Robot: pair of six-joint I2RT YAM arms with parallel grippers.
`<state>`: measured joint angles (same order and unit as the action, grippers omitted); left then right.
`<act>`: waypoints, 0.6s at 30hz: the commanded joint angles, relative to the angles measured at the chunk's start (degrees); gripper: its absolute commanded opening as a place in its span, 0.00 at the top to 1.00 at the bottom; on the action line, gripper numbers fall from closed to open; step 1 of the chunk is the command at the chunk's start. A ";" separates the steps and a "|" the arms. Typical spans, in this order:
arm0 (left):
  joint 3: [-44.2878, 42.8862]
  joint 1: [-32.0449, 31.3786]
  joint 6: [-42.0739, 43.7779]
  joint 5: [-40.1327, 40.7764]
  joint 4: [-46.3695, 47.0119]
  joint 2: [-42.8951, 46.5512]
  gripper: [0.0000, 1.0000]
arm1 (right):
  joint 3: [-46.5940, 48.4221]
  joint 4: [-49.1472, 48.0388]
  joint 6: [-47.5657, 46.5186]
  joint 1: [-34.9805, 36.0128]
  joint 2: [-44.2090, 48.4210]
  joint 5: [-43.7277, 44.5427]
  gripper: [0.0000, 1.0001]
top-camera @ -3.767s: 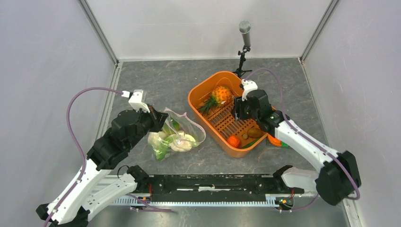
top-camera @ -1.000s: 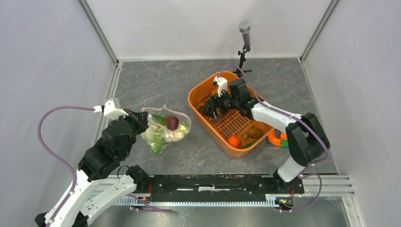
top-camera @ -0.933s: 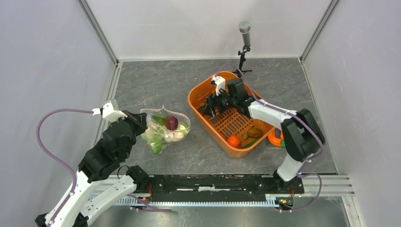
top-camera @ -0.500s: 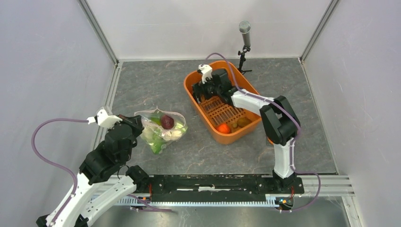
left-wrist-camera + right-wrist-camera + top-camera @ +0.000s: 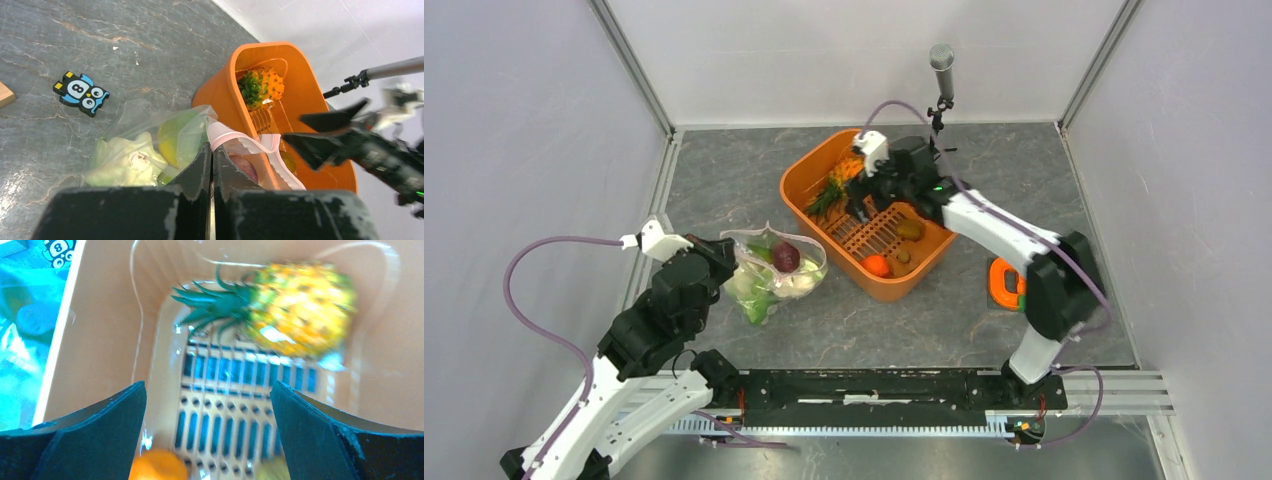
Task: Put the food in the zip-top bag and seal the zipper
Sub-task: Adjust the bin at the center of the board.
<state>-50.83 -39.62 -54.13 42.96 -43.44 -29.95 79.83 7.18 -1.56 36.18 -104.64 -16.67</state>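
Right gripper [image 5: 207,388]: fingers spread wide, holding nothing, hanging inside the orange basket [image 5: 796,186] over its slotted floor. The pineapple [image 5: 300,307] lies just ahead of the fingertips at the basket's far end, leaves pointing towards the basket's left wall. A small orange piece [image 5: 877,265] and other small pieces sit at the basket's near end.

Left gripper [image 5: 211,153]: fingers pressed together, pinching the zip-top bag [image 5: 774,272] at its mouth, just beside the basket's left wall. The zipper [image 5: 250,145] gapes, unsealed. Cabbage [image 5: 120,160], mango [image 5: 172,137] and purple fruit [image 5: 786,257] are inside the bag.

Assessment: loading is partly done; the step in hand is reaching for more food in the basket. The next move calls for closing on the small orange piece, lifting it clear of the basket wall and carrying it to the held mouth.
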 commanded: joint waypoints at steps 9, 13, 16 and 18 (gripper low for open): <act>-4.86 0.19 17.41 -6.21 2.05 -2.37 0.98 | -12.52 29.26 -10.04 -2.46 19.06 -5.23 0.24; -5.57 0.15 21.16 -7.73 1.97 -2.86 0.98 | -20.57 28.57 -7.15 0.52 23.48 -4.27 0.46; -5.21 0.15 22.81 -7.92 1.76 -1.65 0.98 | -30.42 23.40 -3.82 5.56 29.94 -2.58 0.51; -4.51 0.15 23.75 -7.52 2.36 -0.39 0.98 | -35.40 20.85 -0.51 8.74 33.34 -0.11 0.53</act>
<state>-54.13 -39.62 -36.14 35.44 -43.13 -32.36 51.75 31.97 -7.49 39.40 -79.00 -18.81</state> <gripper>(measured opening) 0.040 0.483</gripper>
